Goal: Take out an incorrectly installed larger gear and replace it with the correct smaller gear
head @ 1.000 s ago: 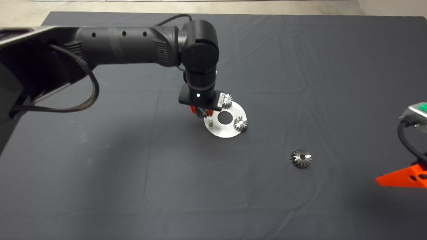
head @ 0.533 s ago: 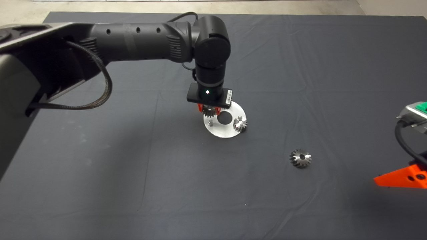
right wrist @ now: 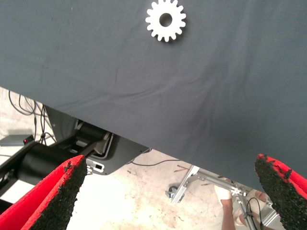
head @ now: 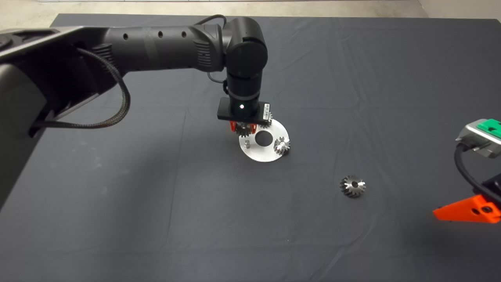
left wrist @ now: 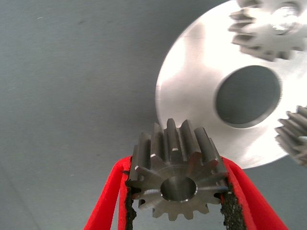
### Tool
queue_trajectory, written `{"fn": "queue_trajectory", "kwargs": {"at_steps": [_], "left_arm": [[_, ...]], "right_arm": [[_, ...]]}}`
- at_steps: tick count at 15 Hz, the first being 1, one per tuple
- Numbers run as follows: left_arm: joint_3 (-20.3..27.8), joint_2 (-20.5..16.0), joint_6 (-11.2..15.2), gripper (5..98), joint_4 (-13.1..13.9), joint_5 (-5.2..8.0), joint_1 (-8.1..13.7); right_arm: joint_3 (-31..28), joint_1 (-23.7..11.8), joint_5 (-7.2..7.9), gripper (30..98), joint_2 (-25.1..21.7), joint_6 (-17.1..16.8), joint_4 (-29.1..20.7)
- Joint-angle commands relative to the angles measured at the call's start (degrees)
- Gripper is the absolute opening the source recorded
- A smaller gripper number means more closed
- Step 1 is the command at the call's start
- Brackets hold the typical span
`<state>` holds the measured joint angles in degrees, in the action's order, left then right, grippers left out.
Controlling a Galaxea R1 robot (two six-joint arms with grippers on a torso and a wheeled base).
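Observation:
My left gripper (head: 244, 128) is shut on the smaller gear (left wrist: 177, 184), a silver spur gear with straight teeth and a round hole. It holds the gear just above the left rim of the round silver plate (head: 263, 156). A bare peg (head: 247, 145) stands on the plate below the gear. Two small gears sit on the plate, one at the back (head: 267, 117) and one at the right (head: 282, 145). The larger gear (head: 352, 186), dark with flaring teeth, lies on the mat to the right. It also shows in the right wrist view (right wrist: 166, 19). My right gripper (head: 465, 209) is open at the right edge.
The plate has a large centre hole (head: 264, 138). The left arm (head: 164, 39) spans the mat's back left. The right wrist view shows the mat's edge (right wrist: 144, 143), with floor, cables and a metal frame beyond it.
The left gripper carried the smaller gear rightward from beside the plate to over its left rim, then held nearly still. The right gripper drifted slightly left.

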<state>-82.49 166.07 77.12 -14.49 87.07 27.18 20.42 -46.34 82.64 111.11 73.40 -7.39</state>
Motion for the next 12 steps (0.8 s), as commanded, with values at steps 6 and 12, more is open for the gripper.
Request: {"fn": "queue_trajectory", "kwargs": {"at_steps": [6,12], "left_arm": [[5.6,-1.9,3.3,33.8,0.3,4.69,0.0],[4.7,-1.6,2.8,33.8,-0.5,4.60,-1.5]], "right_arm": [[-0.2,-1.0,0.07,92.4,-0.3,0.4,-1.9],[-0.2,-1.0,0.07,92.4,0.0,0.4,-1.8]]}}
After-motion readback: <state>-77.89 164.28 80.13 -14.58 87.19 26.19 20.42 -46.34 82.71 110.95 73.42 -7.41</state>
